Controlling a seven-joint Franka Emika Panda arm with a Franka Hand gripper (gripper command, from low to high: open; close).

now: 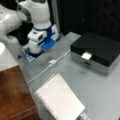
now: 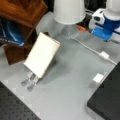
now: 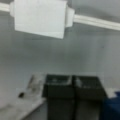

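Wrist view shows the gripper (image 3: 72,86) with jaws clenched together, empty, low over the grey worktop (image 3: 82,57) just short of a white cable (image 3: 97,22) and its inline box (image 3: 40,17) — light, limp cord, probably best gripped at the rigid box.

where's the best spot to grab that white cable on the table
Probably the small white block partway along the cable, taken from above: it lies flat on the grey table and is thicker than the cord. The end effector sits just beside it, fingers together.
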